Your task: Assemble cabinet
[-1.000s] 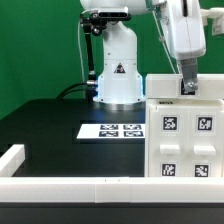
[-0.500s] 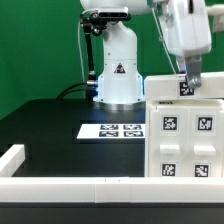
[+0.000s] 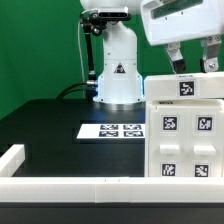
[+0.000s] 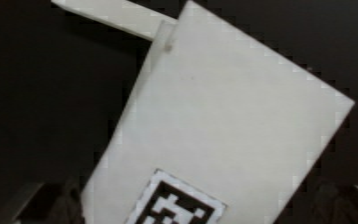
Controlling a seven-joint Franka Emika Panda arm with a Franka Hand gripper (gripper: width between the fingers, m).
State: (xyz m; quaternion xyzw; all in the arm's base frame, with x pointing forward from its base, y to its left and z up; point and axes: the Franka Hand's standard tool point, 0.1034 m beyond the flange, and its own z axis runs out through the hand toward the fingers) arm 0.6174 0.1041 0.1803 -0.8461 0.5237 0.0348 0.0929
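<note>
The cabinet is a big white box at the exterior view's right, its front showing square compartments with black-and-white tags and one more tag on its top edge. My gripper hangs just above that top edge, fingers spread apart, holding nothing. In the wrist view a tilted white face of the cabinet with a tag fills the picture. The dark fingertips stand on either side of it, with the gripper open. A narrow white piece juts out past the face's far corner.
The marker board lies flat on the black table left of the cabinet. Long white rails run along the front edge and the left corner. The robot's white base stands behind.
The gripper has risen off the cabinet's top edge and turned, so its broad side now faces the camera. Its fingers now stand apart. The cabinet has not moved.
</note>
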